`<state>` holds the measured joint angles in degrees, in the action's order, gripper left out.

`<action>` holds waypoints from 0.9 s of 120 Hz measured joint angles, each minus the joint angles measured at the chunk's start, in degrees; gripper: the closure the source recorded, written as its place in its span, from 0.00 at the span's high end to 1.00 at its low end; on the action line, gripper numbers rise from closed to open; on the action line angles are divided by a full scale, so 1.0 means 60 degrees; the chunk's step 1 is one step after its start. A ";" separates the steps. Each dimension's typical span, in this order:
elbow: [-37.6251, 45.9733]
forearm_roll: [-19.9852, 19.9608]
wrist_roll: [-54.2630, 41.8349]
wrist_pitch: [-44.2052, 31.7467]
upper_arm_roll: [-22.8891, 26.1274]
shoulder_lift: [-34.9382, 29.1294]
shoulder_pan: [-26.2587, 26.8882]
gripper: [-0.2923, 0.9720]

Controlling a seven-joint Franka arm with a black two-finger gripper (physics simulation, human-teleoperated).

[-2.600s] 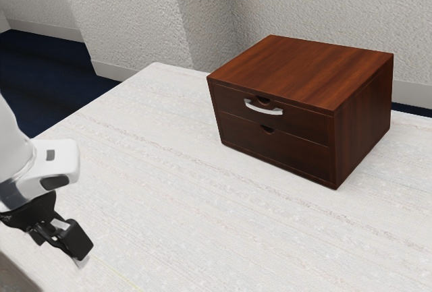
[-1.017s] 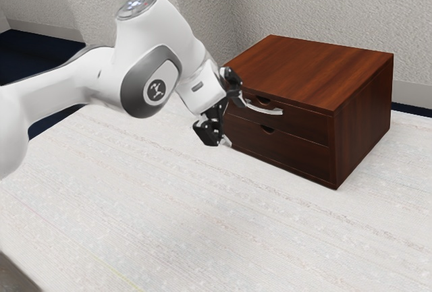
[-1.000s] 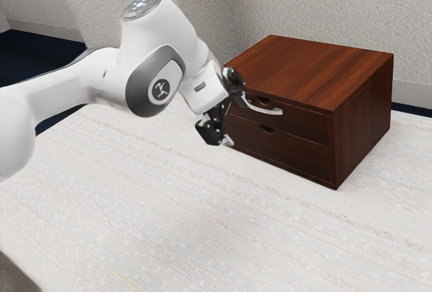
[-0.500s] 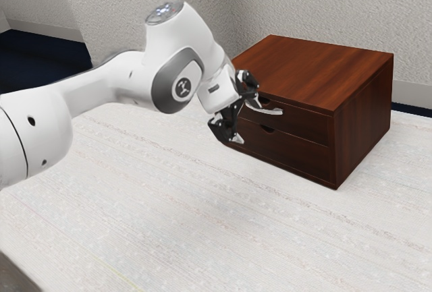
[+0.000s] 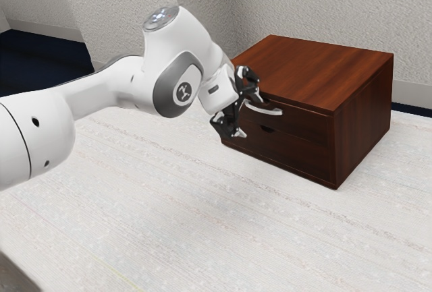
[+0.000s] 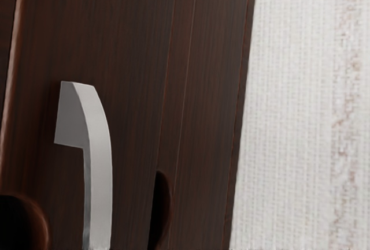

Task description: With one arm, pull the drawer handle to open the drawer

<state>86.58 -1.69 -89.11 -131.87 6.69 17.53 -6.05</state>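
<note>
Gripper (image 5: 239,104) hangs released at one end of the handle (image 5: 268,110), grasping nothing; top drawer (image 5: 300,121) of the cabinet (image 5: 310,66) near the tabletop's (image 5: 202,224) far edge sits flush, so grasp and pull remain.

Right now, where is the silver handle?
In the exterior view, the silver handle sits on the upper drawer of the brown cabinet, toward the exterior view's right, with the gripper at its near end.

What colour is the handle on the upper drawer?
The handle is light grey, almost silver; the wrist view shows it best.
</note>
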 joint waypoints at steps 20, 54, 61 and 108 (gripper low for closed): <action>0.0154 0.0006 0.0010 -0.0062 0.0000 0.0001 -0.0068 0.77; 0.0329 0.0012 0.0043 -0.0113 0.0007 -0.0004 -0.0069 0.79; 0.0415 0.0009 0.0050 -0.0118 0.0010 -0.0055 -0.0074 0.78; 0.2082 -0.0031 0.0121 -0.0211 0.0002 -0.1355 -0.0095 0.78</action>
<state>99.07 -1.88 -88.38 -133.14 6.70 9.40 -6.62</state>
